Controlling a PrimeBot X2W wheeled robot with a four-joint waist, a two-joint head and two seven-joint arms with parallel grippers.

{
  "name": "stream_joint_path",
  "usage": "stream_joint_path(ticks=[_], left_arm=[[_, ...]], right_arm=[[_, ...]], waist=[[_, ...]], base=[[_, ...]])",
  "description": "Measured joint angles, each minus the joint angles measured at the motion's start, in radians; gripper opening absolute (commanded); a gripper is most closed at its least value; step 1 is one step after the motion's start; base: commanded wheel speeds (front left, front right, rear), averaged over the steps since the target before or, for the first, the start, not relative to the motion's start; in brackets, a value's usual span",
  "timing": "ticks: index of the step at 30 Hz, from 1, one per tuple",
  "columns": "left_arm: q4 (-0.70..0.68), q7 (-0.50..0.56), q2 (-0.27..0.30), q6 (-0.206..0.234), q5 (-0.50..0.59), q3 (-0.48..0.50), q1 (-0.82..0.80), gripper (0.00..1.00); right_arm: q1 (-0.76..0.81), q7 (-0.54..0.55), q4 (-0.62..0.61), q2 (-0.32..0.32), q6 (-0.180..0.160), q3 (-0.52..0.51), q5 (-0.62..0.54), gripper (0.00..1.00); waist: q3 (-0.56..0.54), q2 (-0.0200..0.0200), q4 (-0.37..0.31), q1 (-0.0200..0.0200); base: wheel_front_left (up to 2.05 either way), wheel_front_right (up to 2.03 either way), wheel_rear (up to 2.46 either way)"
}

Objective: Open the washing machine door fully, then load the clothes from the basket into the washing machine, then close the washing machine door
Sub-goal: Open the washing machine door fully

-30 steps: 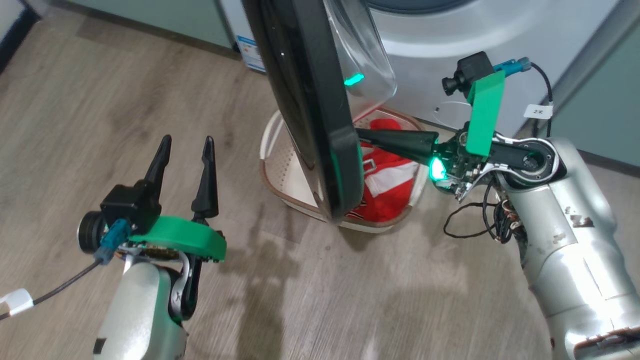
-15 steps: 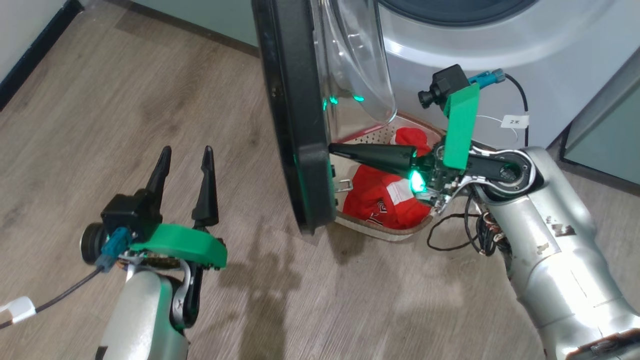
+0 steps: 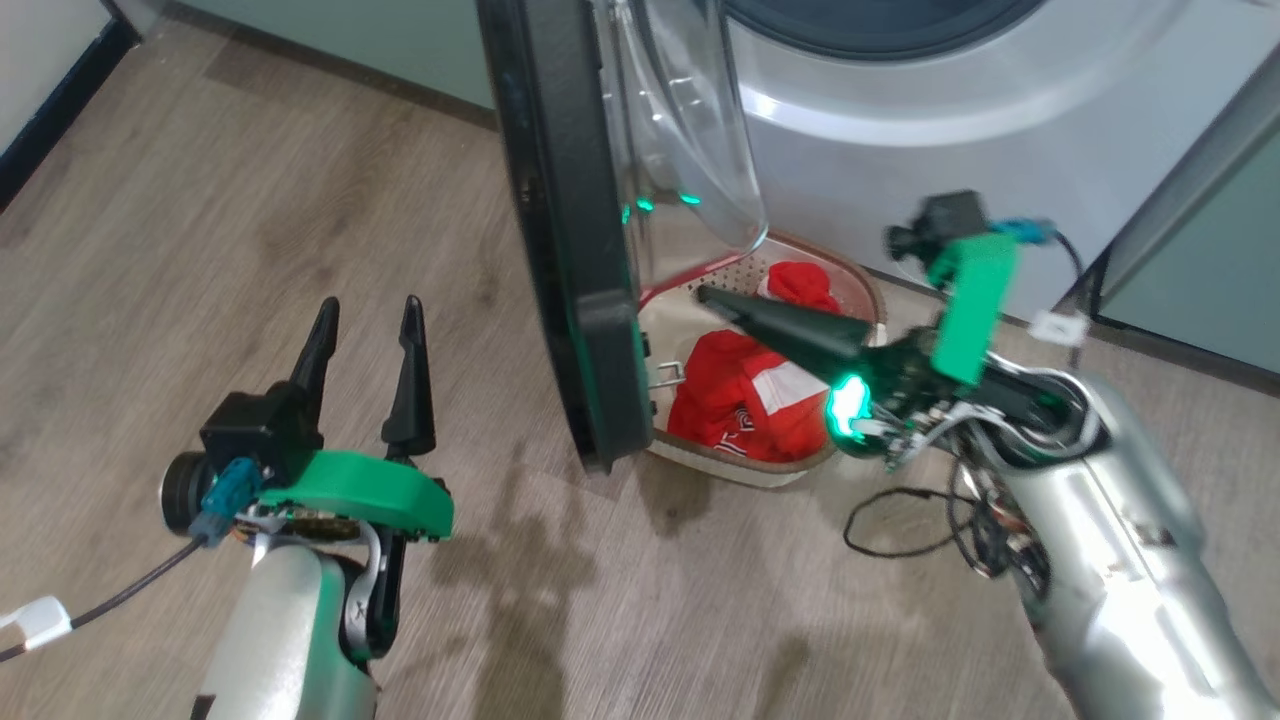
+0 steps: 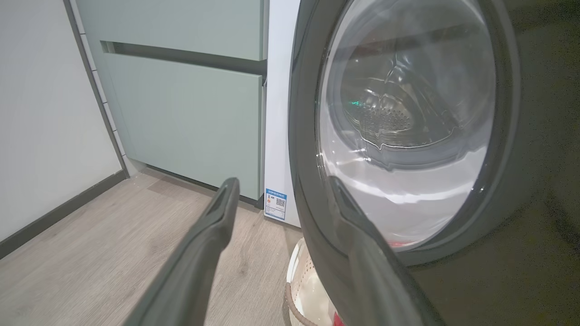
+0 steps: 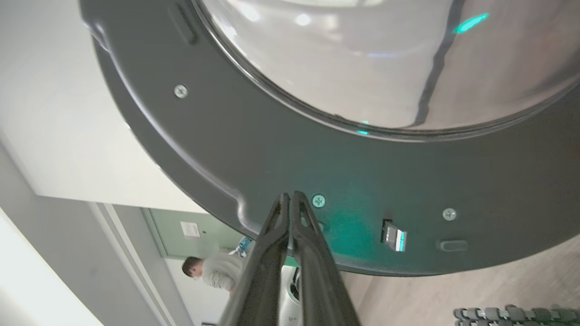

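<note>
pale wood-look plank floor (image 3: pixel 200 200). the cream basket (image 3: pixel 745 468) sits on it directly beneath the right tool (image 3: pixel 702 292), close to the foot of the white washing machine (image 3: pixel 900 150). pale green cabinets (image 4: pixel 181 113) stand on the floor ahead of the left tool (image 3: pixel 365 310), and a dark skirting (image 4: pixel 54 217) runs along the wall (image 4: pixel 41 113) to its left.

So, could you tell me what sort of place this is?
Probably a home laundry corner, or a mock-up of one: a big white front-loading washing machine with pale green cabinets beside it, and a cream perforated plastic basket of red clothes on wood-look flooring.
</note>
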Motion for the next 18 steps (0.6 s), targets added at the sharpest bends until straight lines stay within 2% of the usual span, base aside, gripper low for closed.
stream_joint_path(ticks=[1,2,3,11,18], left_arm=[[0.0,0.0,0.0,0.0,0.0,0.0,0.0,1.0],[0.0,0.0,0.0,0.0,0.0,0.0,0.001,1.0],[0.0,0.0,0.0,0.0,0.0,0.001,0.001,1.0],[0.0,0.0,0.0,0.0,0.002,0.004,0.003,1.0],[0.0,0.0,0.002,-0.001,0.002,0.017,0.027,1.0]], right_arm=[[0.021,-0.017,-0.021,-0.004,0.0,-0.017,0.012,0.49],[0.042,-0.035,-0.045,-0.008,0.0,-0.032,0.021,0.85],[0.065,-0.053,-0.071,-0.012,0.0,-0.05,0.032,1.0],[0.298,-0.198,-0.297,-0.036,0.0,-0.162,0.079,1.0],[0.48,-0.306,-0.447,-0.033,0.0,-0.206,0.072,1.0]], waist=[[-0.002,0.0,-0.004,0.0],[-0.004,0.0,-0.008,0.0],[-0.005,0.0,-0.012,0.0],[-0.013,0.0,-0.037,0.0],[-0.025,0.0,-0.058,0.0]], base=[[0.0,0.0,0.0],[0.0,0.0,0.0],[0.0,0.0,0.0],[0.0,0.0,0.0],[0.0,0.0,0.0]])
